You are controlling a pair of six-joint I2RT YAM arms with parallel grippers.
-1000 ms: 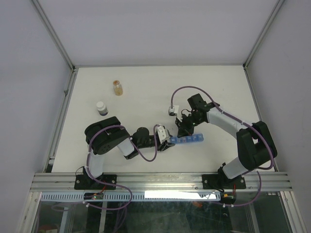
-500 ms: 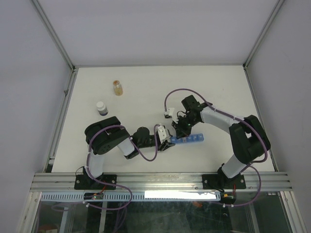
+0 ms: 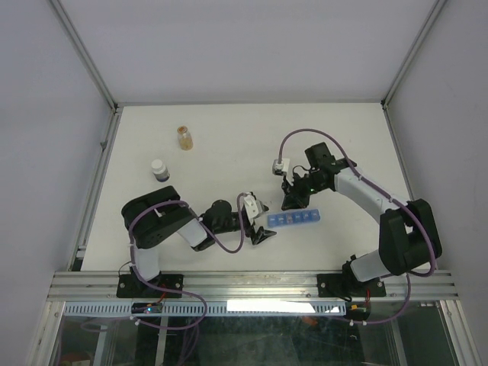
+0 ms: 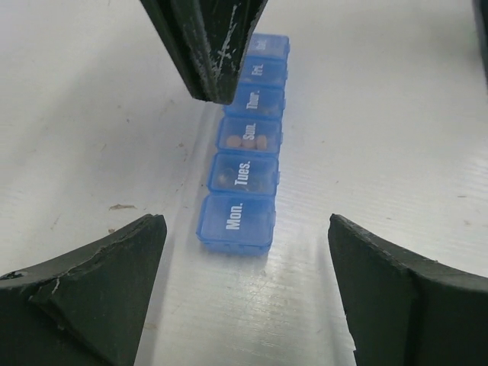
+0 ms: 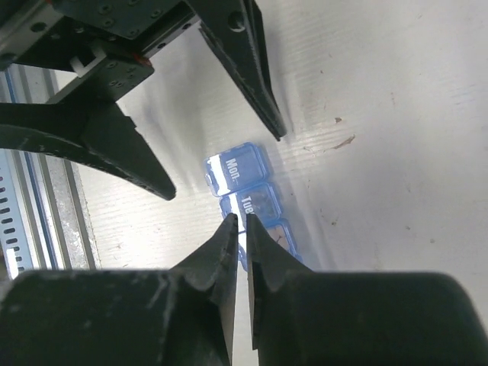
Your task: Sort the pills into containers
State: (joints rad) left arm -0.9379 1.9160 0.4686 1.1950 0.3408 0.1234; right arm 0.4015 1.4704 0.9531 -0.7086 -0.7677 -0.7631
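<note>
The containers are one blue pill-organiser strip (image 3: pixel 294 219) lying flat on the table with its lids down (image 4: pixel 245 140). Brownish pills (image 4: pixel 248 142) show through the "Sun." lid and dimly through "Tues.". My left gripper (image 3: pixel 263 221) stands open just off the "Mon." end, its fingers (image 4: pixel 99 282) wide apart on either side and touching nothing. My right gripper (image 3: pixel 288 203) hangs over the strip's left part. Its fingertips (image 5: pixel 229 229) are almost together, with nothing between them, above the second and third compartments (image 5: pixel 263 206).
A small amber bottle (image 3: pixel 184 138) and a white-capped dark bottle (image 3: pixel 159 169) stand at the back left of the white table. The metal rail (image 3: pixel 252 286) with both arm bases runs along the near edge. White walls close in the other sides.
My left gripper has opened, let go of the strip's end and risen slightly. The right gripper has lifted and swung slightly right. The strip now lies level.
</note>
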